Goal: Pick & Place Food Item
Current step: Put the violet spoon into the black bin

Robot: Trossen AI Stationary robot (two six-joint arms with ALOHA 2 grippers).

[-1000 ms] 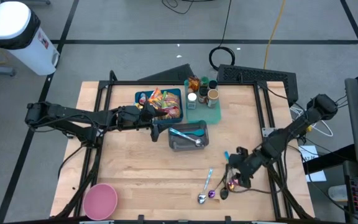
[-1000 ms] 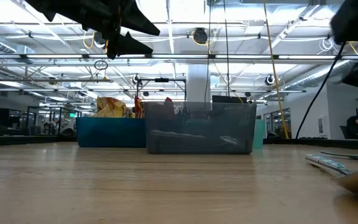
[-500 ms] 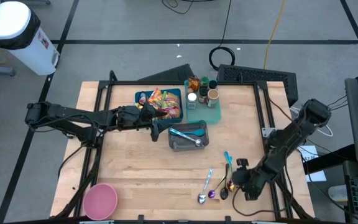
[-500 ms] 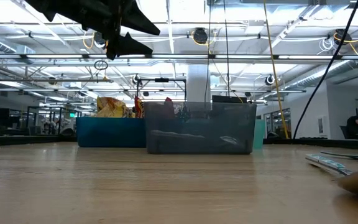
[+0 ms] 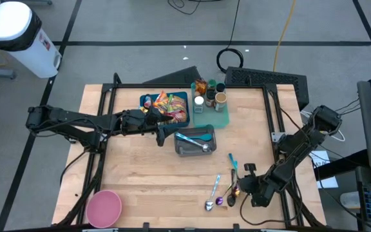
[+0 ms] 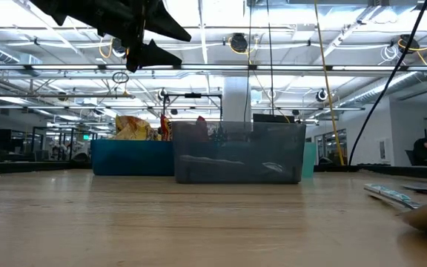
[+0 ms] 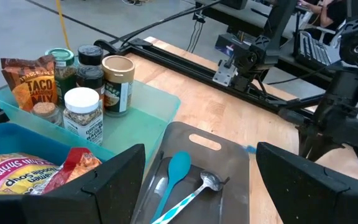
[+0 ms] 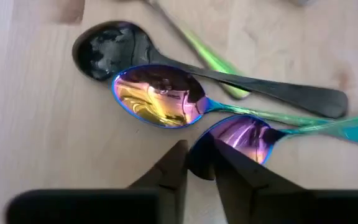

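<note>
Snack packs lie in a blue bin at the table's far side. My left gripper hangs open above the bin's near right corner; in its wrist view it stands over a grey bin. My right gripper is down among several spoons near the front edge. In its wrist view its fingers are almost together at the bowl of a purple spoon. A gold-purple spoon and a black spoon lie beside it on the wood. My right gripper has the near rim of the purple spoon's bowl between its two fingertips. The fingers come from above, pointing down. The bowl lies on the table, and its handle runs away from the fingers. How far in the rim reaches does not show.
The grey bin holds a teal spoon and a silver spoon. A teal tray with spice jars stands at the far side. A pink bowl sits at the front left. A teal-handled spoon lies near my right gripper.
My right gripper has gone a little toward the table's near edge and down onto the spoons, and its arm has dropped out of the low view's upper right. In the last half second it has barely moved.
</note>
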